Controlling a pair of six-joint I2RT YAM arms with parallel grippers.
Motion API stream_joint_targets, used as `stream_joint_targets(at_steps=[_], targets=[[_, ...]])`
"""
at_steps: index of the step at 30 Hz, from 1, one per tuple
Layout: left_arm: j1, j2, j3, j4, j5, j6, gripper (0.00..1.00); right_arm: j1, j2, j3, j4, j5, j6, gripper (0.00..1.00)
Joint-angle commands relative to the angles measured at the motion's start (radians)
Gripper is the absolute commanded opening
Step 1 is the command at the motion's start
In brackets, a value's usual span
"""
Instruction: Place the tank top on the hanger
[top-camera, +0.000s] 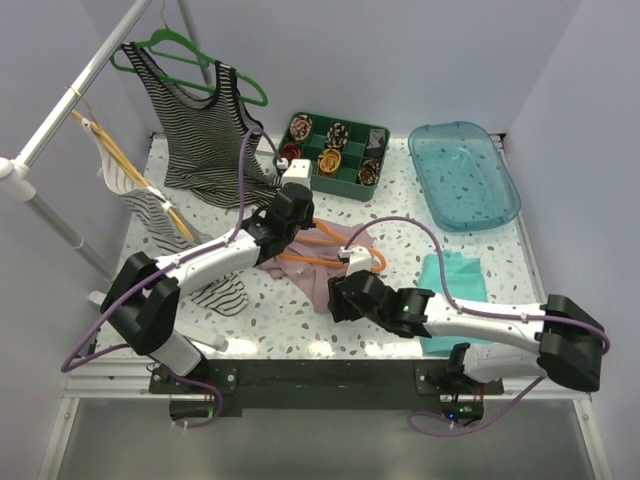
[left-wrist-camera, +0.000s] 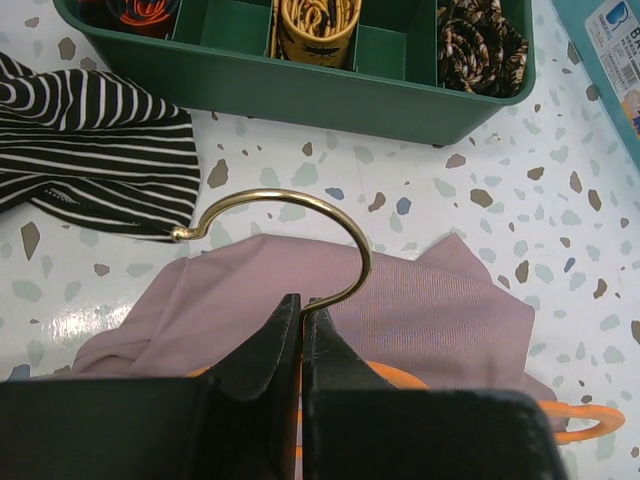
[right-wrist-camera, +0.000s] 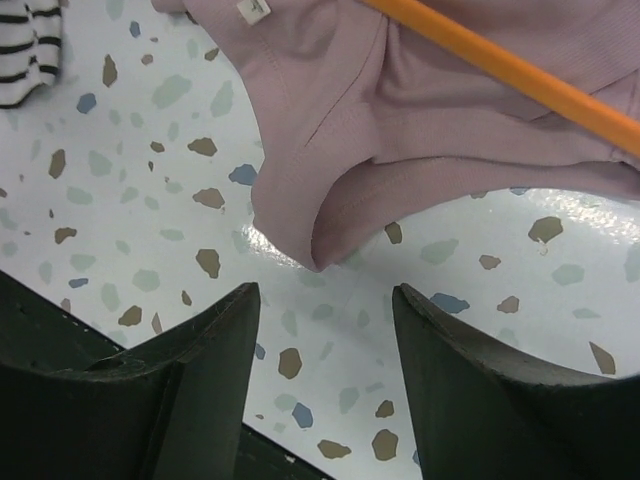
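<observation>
The dusty-pink tank top (top-camera: 318, 278) lies crumpled in the middle of the table, with the orange hanger (top-camera: 376, 262) lying partly across it. My left gripper (top-camera: 295, 222) is shut on the base of the hanger's metal hook (left-wrist-camera: 285, 192); in the left wrist view the jaws (left-wrist-camera: 302, 300) meet around the wire above the pink fabric (left-wrist-camera: 430, 310). My right gripper (top-camera: 338, 298) hovers open over bare table at the top's near edge. In the right wrist view a folded pink corner (right-wrist-camera: 320, 215) sits just beyond its fingertips (right-wrist-camera: 325, 290), and the orange bar (right-wrist-camera: 510, 70) crosses above.
A green compartment box (top-camera: 335, 150) of rolled items stands at the back. A translucent teal tray (top-camera: 465, 175) is at the back right, a flat teal cloth (top-camera: 455, 280) to the right. Striped tank tops (top-camera: 205, 120) hang from a rack (top-camera: 80, 85) on the left; the lower end of one is by the left arm (top-camera: 225, 295).
</observation>
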Motion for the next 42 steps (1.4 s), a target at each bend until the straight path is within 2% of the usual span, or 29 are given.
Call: stream_joint_targets(at_steps=[1, 10, 13, 15, 18, 19, 20, 21, 30, 42], targets=[[0.001, -0.036, 0.021, 0.006, -0.014, -0.029, 0.00, 0.027, 0.104, 0.074, 0.094, 0.050, 0.036, 0.59], [0.002, -0.060, 0.015, 0.003, -0.005, -0.020, 0.00, 0.027, 0.265, 0.117, 0.184, 0.065, 0.056, 0.64], [0.002, -0.070, 0.017, 0.003, -0.005, -0.016, 0.00, 0.028, 0.314, 0.125, 0.215, 0.079, 0.061, 0.63], [0.001, -0.079, 0.017, -0.034, -0.004, -0.010, 0.00, 0.025, 0.325, 0.120, 0.224, 0.094, 0.067, 0.59], [0.001, -0.088, 0.015, -0.041, -0.002, -0.006, 0.00, 0.006, 0.310, 0.102, 0.245, 0.099, 0.064, 0.35], [0.002, -0.091, 0.015, -0.044, 0.001, -0.006, 0.00, -0.016, 0.305, 0.097, 0.250, 0.091, 0.064, 0.14], [0.001, -0.096, 0.012, -0.046, 0.001, -0.006, 0.00, -0.028, 0.301, 0.093, 0.252, 0.081, 0.062, 0.05], [0.001, -0.100, 0.011, -0.047, 0.001, -0.008, 0.00, -0.054, 0.284, 0.074, 0.255, 0.071, 0.067, 0.00], [0.008, -0.142, -0.014, -0.054, -0.019, -0.006, 0.00, -0.186, 0.077, -0.119, 0.287, -0.025, 0.102, 0.00], [0.024, -0.188, -0.051, -0.044, -0.042, -0.025, 0.00, -0.382, -0.143, -0.266, 0.256, -0.171, 0.110, 0.00]])
